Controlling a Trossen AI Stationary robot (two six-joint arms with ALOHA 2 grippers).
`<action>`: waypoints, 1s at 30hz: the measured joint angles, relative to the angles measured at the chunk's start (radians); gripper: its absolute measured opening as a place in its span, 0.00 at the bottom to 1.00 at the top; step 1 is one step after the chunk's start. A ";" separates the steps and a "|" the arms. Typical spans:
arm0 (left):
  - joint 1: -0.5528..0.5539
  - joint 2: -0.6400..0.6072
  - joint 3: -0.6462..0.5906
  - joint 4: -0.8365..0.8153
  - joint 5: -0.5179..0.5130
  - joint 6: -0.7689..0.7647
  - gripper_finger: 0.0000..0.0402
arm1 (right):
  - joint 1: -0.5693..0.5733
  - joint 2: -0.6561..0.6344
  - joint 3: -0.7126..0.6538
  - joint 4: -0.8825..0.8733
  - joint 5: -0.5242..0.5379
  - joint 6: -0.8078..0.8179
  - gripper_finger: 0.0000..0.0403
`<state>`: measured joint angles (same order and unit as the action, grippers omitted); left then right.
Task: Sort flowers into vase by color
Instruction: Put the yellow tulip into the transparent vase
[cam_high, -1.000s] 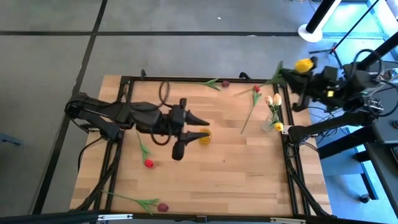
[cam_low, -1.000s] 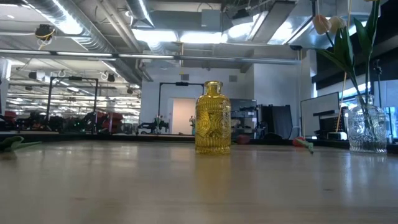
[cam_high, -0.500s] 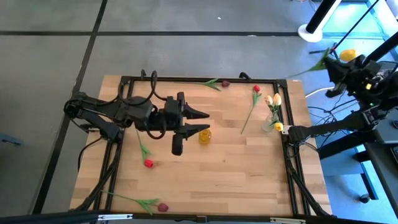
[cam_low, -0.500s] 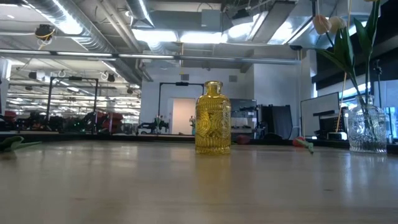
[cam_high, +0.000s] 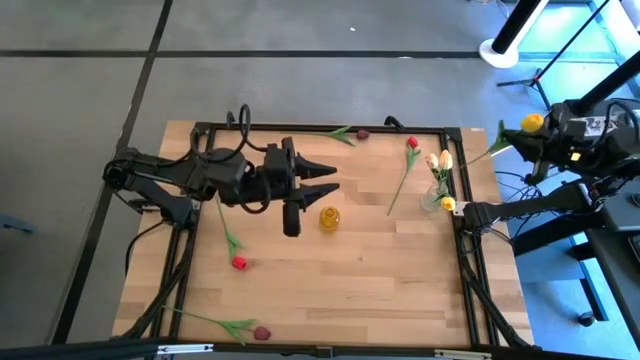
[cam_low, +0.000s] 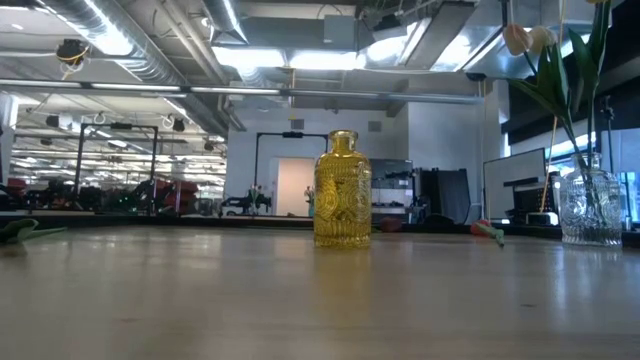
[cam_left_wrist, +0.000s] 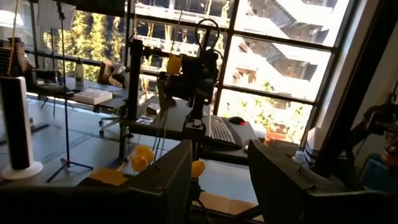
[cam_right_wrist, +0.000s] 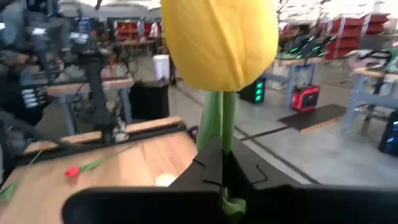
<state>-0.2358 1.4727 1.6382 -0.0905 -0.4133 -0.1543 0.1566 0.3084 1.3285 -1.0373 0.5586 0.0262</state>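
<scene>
Right claw (cam_high: 528, 140): held off the tabletop (cam_high: 380, 290), beyond its right edge; its fingers (cam_right_wrist: 211, 168) are closed on the stem of a yellow tulip (cam_right_wrist: 219, 40), just under the head, which stands up above them.
Left claw (cam_high: 325, 178): held over the middle of the tabletop, fingers (cam_left_wrist: 168, 174) spread apart, nothing between them.
Yellow vase (cam_high: 329, 219): on the tabletop just beside the left claw, upright; no flower is seen in it.
Clear vase (cam_high: 437, 197): near the right edge, between the two claws; cream tulips (cam_high: 439, 160) stand in it.
Red tulip (cam_high: 411, 146): lying flat between the left claw and the clear vase.
Second red tulip (cam_high: 238, 262): lying to the left of the left claw, near the left arm.
Maroon tulips: one (cam_high: 363, 133) at the far edge, one (cam_high: 261, 332) at the near edge, both well apart from either claw.
</scene>
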 joint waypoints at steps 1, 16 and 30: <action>0.004 0.000 0.000 0.007 0.000 0.000 0.38 | 0.000 0.001 0.000 -0.005 -0.008 0.004 0.00; 0.075 0.122 -0.001 0.208 0.040 0.002 0.38 | 0.000 0.000 -0.115 -0.038 0.059 0.169 0.00; 0.037 0.097 -0.001 0.142 -0.057 -0.126 0.38 | 0.000 0.000 -0.262 -0.046 0.128 0.312 0.02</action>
<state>-0.1990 1.5695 1.6371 0.0518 -0.4699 -0.2799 0.1566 0.3088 1.0669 -1.0832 0.6868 0.3381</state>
